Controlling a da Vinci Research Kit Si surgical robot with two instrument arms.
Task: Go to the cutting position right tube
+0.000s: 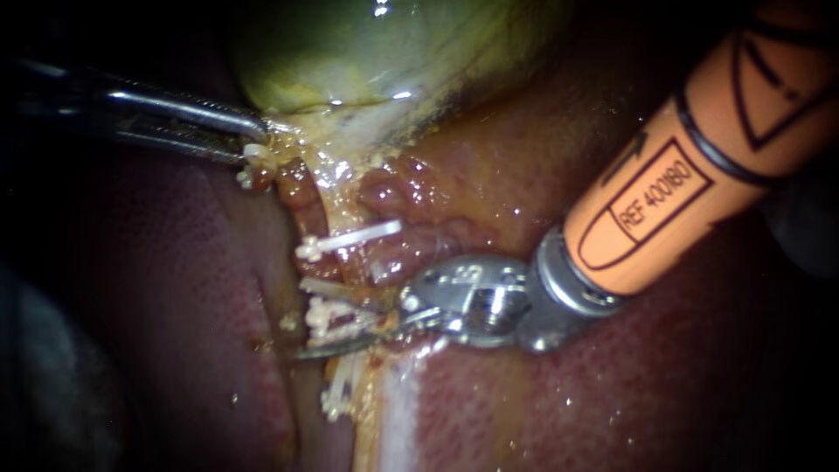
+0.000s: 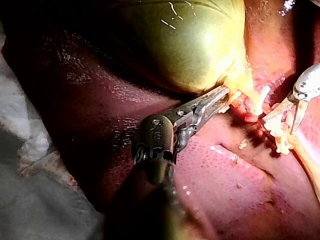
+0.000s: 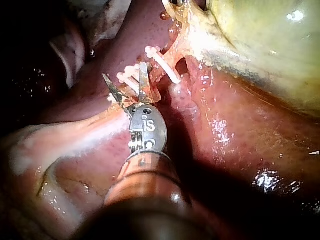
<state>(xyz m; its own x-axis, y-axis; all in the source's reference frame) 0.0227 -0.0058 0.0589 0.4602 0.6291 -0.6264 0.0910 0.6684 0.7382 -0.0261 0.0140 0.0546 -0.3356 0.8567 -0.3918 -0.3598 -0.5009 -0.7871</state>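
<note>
Red liver [image 2: 100, 100] beside pale cloth [image 2: 45, 210]

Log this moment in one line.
left instrument: shut on gallbladder edge | right instrument: jaws open at clipped tube

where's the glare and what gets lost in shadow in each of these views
Endoscope view: glints on the gallbladder; the shaft of the left instrument is lost in darkness. Left wrist view: light glares off the right instrument; the liver beside the left shaft lies in shadow. Right wrist view: hot spot on the gallbladder, shaft in dark foreground.
</note>
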